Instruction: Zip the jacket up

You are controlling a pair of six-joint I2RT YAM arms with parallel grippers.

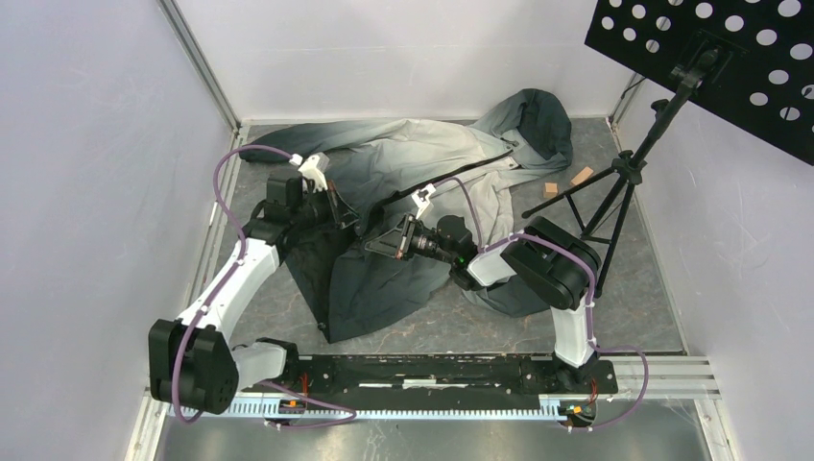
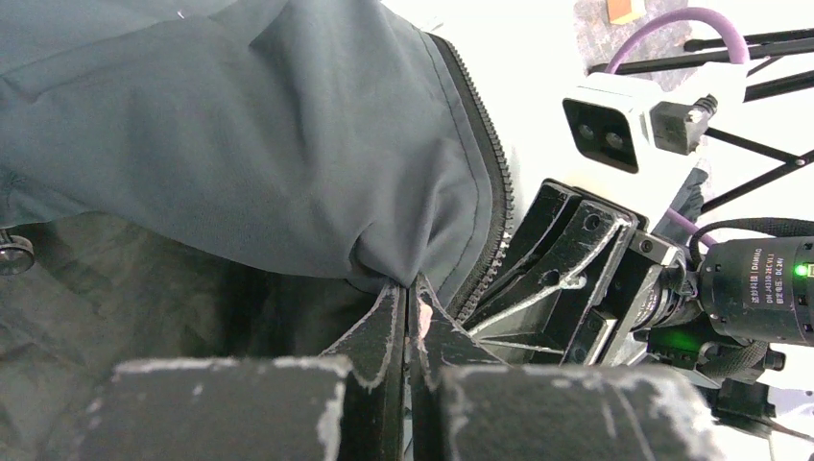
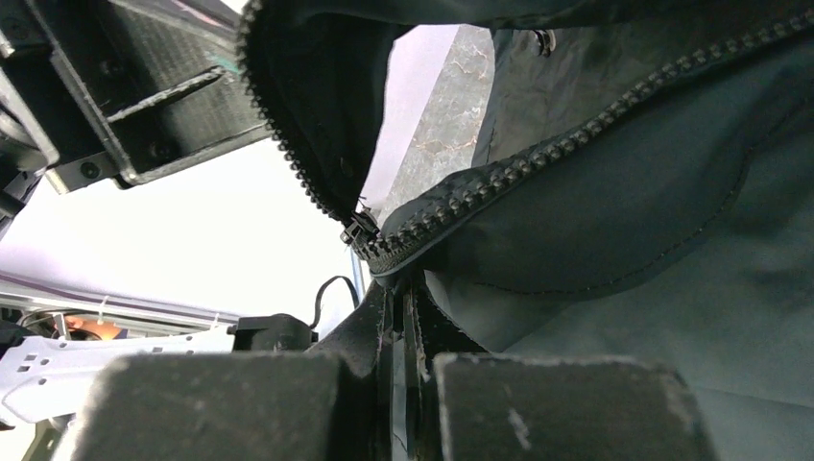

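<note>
tightly, left fingers [image 2: 380, 336] and right fingers [image 3: 371, 331] pinch the jacket [image 1: 413, 158].

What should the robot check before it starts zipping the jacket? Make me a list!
1. Left gripper pinching the jacket beside the teeth: ok.
2. Right gripper pinching the fabric just under the slider: ok.
3. Both rows of teeth meet in the slider: ok.
4. A gripper holding the slider itself: not ok, neither does.
5. Grippers clear of each other: cannot tell, they sit very close.
</note>
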